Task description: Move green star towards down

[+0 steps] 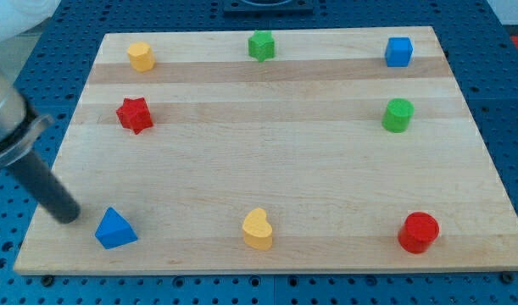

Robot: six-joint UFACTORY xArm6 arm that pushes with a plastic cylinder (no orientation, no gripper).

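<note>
The arm carries no claw, only a rod; my tip (68,215) rests on the worktop (267,161), just left of the blue triangle (115,228), holding nothing. The green star (261,45) sits at the view's top middle.

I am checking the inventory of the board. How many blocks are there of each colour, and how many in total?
Yellow: 2 (pentagon-like block, heart)
Green: 2 (star, cylinder)
Blue: 2 (cube, triangle)
Red: 2 (star, cylinder)
Total: 8

The green star (261,45) sits flat on the wooden board near the view's top edge, centre.
</note>
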